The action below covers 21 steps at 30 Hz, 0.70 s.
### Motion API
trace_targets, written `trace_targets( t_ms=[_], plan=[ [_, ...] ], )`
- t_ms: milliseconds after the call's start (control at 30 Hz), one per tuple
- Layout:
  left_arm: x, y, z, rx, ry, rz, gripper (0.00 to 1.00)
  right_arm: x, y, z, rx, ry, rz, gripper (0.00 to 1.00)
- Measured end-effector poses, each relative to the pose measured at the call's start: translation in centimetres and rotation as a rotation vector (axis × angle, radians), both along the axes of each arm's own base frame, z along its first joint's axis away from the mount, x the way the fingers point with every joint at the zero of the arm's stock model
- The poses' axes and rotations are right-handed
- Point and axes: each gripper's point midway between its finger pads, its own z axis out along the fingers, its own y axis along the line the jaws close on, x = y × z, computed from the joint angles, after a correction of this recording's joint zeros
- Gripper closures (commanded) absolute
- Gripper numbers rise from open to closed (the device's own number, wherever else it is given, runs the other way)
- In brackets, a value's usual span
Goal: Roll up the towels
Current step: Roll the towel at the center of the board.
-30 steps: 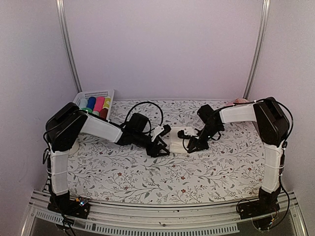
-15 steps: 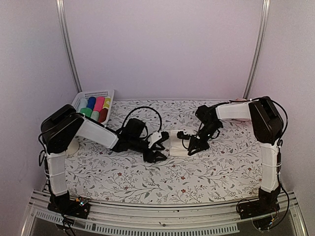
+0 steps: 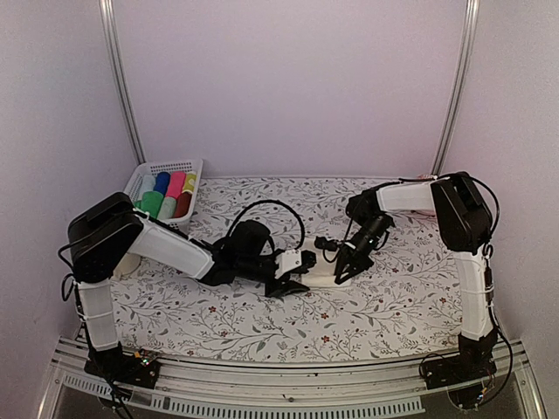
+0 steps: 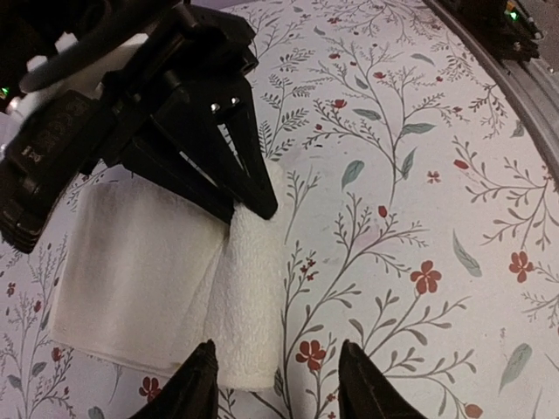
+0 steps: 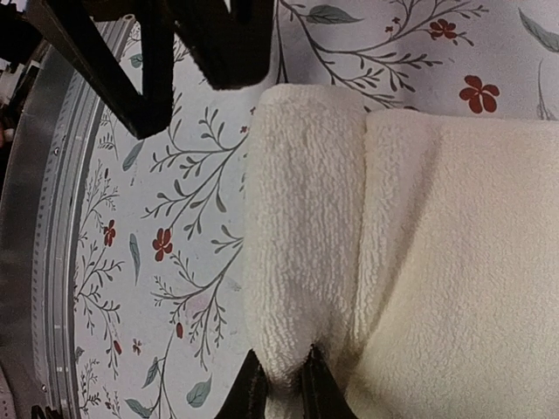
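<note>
**Finding.** The cream towel lies flat on the worktop between the two claws, near the middle. A second ago it lay further back. It now sits closer to the arm bases, and both arms have drawn in with it.

**Towel.** In the right wrist view its near edge is turned over into a thick first lap. The rest of the cloth is still folded flat in more than one layer.

**Right claw**. It is closed narrow, pinching one end of that turned edge. It has tightened over the last second.

**Left claw**. It stands about half wide, one finger on each side of the other end of the lap. It is not seen pressing on the lap. It has narrowed a little, so a grip looks to be forming, not made.

**Meaning for the task.** The roll on this towel appears only begun, with one turn at most. The next turns would need both ends held evenly, or the lap may skew or spring open.

**Other towel.** The green towel sits rolled in the basket at the far left, among other coloured rolls.
</note>
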Motion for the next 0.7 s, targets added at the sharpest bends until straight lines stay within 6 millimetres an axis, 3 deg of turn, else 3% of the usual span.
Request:
trace_targets(
  t_ms=[200,467,700],
  plan=[
    [0.3,-0.3,-0.1,0.003,-0.022,0.004,0.54,0.2,-0.3,0.0,-0.001,0.024,-0.028,0.9],
    [1.0,-0.5,-1.8,0.035,-0.012,0.029,0.53,0.3,-0.3,0.0,-0.005,0.027,-0.034,0.9],
    [1.3,-1.0,-1.9,0.029,-0.005,0.035,0.62,0.3,-0.3,0.0,-0.006,0.027,-0.035,0.9]
  ],
)
